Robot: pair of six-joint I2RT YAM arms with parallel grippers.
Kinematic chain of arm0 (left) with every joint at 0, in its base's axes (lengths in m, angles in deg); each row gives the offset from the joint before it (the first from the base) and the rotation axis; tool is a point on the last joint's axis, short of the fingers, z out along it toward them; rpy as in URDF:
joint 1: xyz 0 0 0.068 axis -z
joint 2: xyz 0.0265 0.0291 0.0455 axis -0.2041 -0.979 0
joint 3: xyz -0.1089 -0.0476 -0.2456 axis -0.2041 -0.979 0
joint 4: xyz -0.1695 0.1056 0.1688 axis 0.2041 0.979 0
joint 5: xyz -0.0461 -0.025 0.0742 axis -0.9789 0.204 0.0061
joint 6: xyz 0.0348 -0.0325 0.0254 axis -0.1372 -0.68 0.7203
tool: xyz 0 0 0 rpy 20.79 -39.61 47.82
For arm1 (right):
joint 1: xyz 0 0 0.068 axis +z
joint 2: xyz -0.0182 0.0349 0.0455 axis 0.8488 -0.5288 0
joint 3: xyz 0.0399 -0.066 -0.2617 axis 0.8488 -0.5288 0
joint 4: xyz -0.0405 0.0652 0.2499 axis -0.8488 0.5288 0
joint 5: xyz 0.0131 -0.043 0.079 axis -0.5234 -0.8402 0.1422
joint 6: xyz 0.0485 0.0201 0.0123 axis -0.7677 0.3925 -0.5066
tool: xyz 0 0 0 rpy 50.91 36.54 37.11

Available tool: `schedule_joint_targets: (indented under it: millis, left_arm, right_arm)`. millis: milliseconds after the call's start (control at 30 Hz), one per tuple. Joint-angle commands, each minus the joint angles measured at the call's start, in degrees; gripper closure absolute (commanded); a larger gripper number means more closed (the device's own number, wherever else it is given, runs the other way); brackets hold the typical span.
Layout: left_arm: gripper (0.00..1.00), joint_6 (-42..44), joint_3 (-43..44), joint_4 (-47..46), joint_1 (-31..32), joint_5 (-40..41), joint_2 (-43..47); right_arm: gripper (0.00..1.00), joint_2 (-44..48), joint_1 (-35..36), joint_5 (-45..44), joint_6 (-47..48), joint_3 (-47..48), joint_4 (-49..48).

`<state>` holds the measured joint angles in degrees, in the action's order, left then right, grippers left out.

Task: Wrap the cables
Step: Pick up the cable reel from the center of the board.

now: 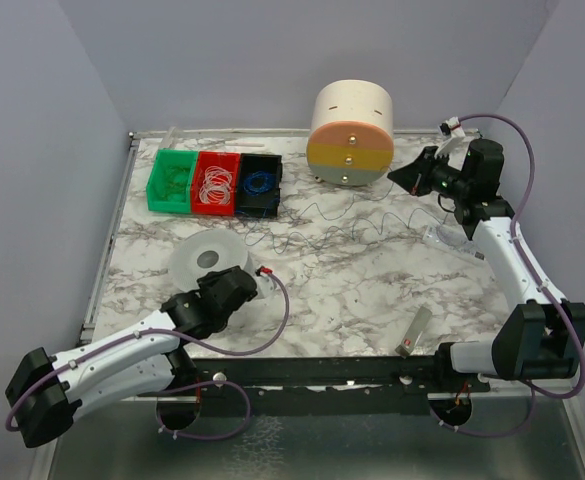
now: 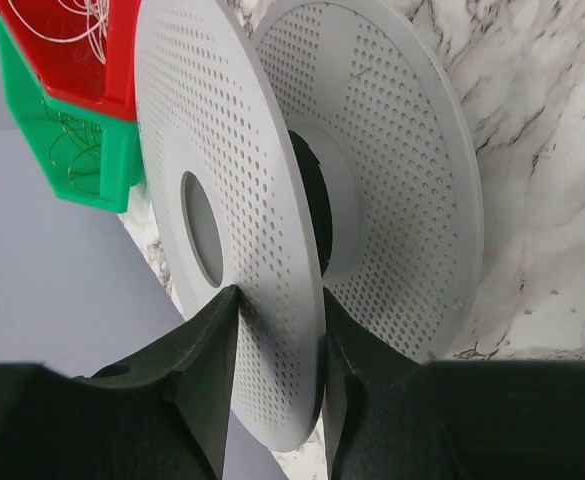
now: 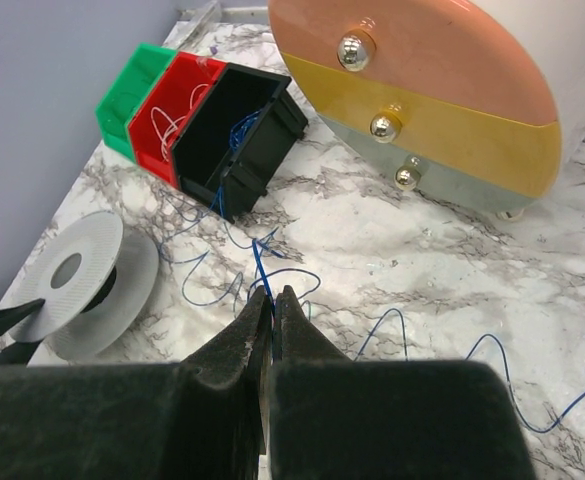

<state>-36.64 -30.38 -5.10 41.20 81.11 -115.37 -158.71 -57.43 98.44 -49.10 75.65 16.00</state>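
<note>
Starting at the left gripper (image 2: 279,298), low over the near left of the table (image 1: 352,290): part spread, one finger (image 2: 197,385) to each side of the near flange of a grey spool (image 2: 382,150). Cannot tell from the left wrist view whether pressing on that flange or only flanking it. Only there: rows of small holes through both flanges. A dark hub between them. From the top external view, merely black fingers against the spool's near edge.

Beyond the left fingertips, a green bin (image 1: 170,182), a red bin (image 1: 215,182) and a black bin (image 1: 258,186), side by side and touching, with fine wire coils inside.

Right of the spool, the cable (image 3: 259,265): hair-thin, loose, squiggling across the marble to the right gripper (image 3: 274,295). Pressed together, pinching the cable at the very tips. Shown by the right wrist view alone, with blue-looking loops ahead of the tips toward the black bin. From above, too fine to follow into the fingers.

Ahead and right of the right fingertips, a round drum (image 1: 350,130), face banded peach, yellow and grey, three knobs down its middle, shiny in the wrist view. Well to the near side of the right gripper, a small grey bar (image 1: 417,333) flat on the table
</note>
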Motion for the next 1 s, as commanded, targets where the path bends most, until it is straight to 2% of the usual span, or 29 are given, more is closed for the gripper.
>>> schedule_joint_targets:
  millis: [0,67,233,600,967]
  left_arm:
    - [0.81,-3.3,5.41,2.31,0.14,-5.04,-1.8]
    - [0.89,-3.76,7.94,3.3,0.16,-6.4,-2.96]
    - [1.0,-5.01,13.81,4.89,0.12,-10.83,-6.35]
    - [1.0,-10.23,28.07,7.6,0.03,-19.67,-13.08]
    - [1.0,-17.36,38.3,7.89,-3.11,-26.46,-19.31]
  right_arm:
    - [0.99,-0.11,-0.33,1.01,0.1,1.54,-0.15]
    - [0.99,0.35,-0.36,2.29,0.42,1.61,-0.4]
    - [0.99,1.0,-0.29,6.91,2.4,2.99,0.54]
    - [0.99,1.61,-0.36,15.02,7.81,4.61,3.3]
    - [0.99,1.42,-0.37,15.85,9.93,6.04,6.92]
